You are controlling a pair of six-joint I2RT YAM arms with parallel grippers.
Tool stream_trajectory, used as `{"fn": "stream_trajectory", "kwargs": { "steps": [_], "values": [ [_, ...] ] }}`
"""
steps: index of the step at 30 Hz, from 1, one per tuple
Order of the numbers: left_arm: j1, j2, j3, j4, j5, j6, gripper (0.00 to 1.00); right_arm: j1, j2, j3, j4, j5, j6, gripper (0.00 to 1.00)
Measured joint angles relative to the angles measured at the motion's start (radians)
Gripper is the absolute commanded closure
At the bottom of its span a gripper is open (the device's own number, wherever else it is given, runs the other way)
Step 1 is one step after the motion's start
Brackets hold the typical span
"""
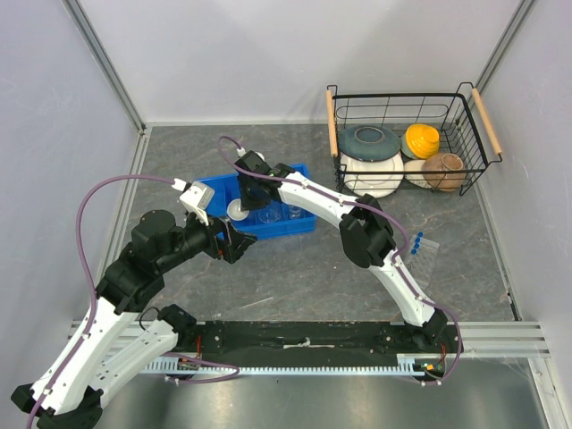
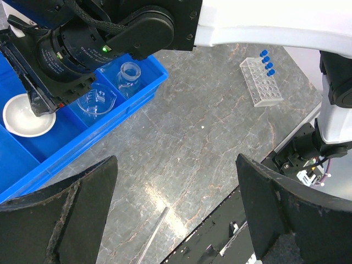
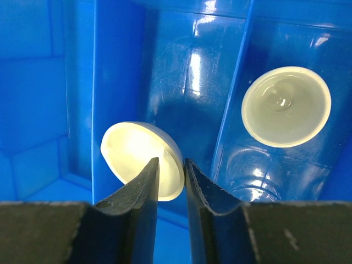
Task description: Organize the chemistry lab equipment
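The right pincer (image 3: 171, 162) is seen inside the blue divided tray (image 3: 77, 82), its jaws parted by a narrow gap astride the rim of the tiny white cup (image 3: 132, 148). The cup lies tilted in one compartment, and whether it is gripped cannot be told. The white round dish (image 3: 286, 107) is found in the neighbouring compartment. The left pincer (image 2: 176, 181) is held wide open and empty above the worktop (image 2: 209, 143). The clear tube rack (image 2: 264, 91), loaded with blue-capped tubes (image 2: 267, 59), is set well apart from the tray.
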Motion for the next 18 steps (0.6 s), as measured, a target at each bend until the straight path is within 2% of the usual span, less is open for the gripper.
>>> {"fn": "stream_trajectory", "kwargs": {
  "steps": [5,8,9,11,18],
  "values": [
    [0.000,0.000,0.000,0.000,0.000,0.000,0.05,0.003,0.000,0.000,0.000,0.009,0.000,0.70],
    [0.000,0.000,0.000,0.000,0.000,0.000,0.05,0.004,0.000,0.000,-0.001,0.020,-0.002,0.81],
    [0.000,0.000,0.000,0.000,0.000,0.000,0.05,0.004,0.000,0.000,-0.003,0.024,-0.003,0.90],
    [0.000,0.001,0.000,0.000,0.000,0.000,0.05,0.004,0.000,0.000,-0.008,0.031,-0.008,0.98],
    [0.000,0.007,-0.002,0.000,0.000,0.000,0.05,0.008,0.000,0.000,-0.012,0.062,-0.035,1.00]
  ]
}}
